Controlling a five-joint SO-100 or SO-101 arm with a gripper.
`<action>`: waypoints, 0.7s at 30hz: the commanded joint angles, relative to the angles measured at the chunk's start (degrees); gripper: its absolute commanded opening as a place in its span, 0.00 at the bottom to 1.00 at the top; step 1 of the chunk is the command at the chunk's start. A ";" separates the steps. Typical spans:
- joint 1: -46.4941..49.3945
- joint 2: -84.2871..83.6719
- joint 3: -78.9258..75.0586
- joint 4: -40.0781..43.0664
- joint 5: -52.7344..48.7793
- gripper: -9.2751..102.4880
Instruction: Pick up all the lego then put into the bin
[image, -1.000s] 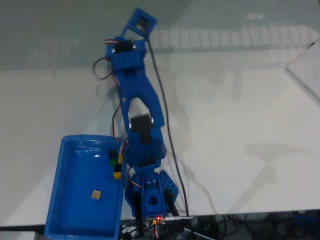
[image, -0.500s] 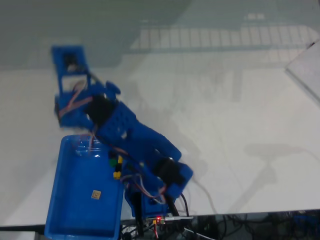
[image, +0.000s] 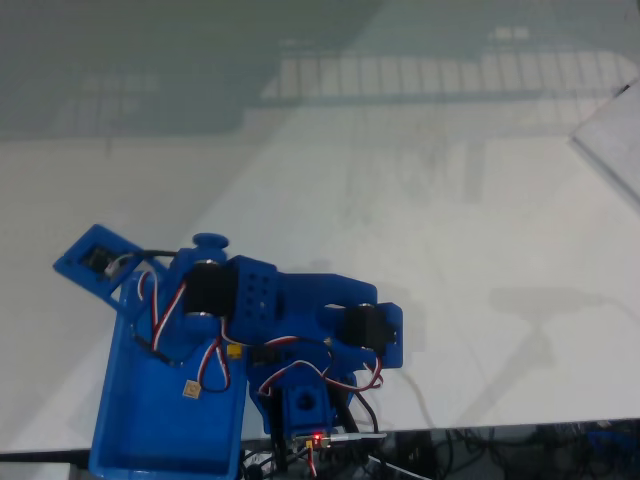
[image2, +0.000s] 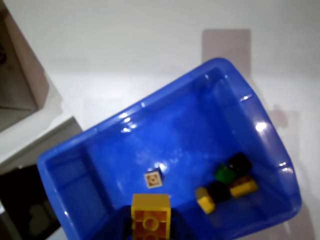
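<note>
While poised over bin (image2: 100, 150), gripper (image2: 150, 235) clamped on yellow brick (image2: 150, 217). Tan brick (image2: 153, 179) already on bin floor, beside small brick cluster (image2: 226, 182). Probably light, rigid, slick; best pinched across flat sides.

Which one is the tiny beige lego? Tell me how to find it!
Find the blue bin in the wrist view and look at its floor. The beige lego lies alone near the middle, apart from the cluster of yellow, black and green bricks in the corner. It is the pale, squarish one.
</note>
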 joint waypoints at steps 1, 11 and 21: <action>-1.14 0.97 -0.26 0.26 0.09 0.08; -1.23 0.79 -0.26 0.35 1.93 0.22; 0.09 0.35 -0.35 0.35 1.49 0.29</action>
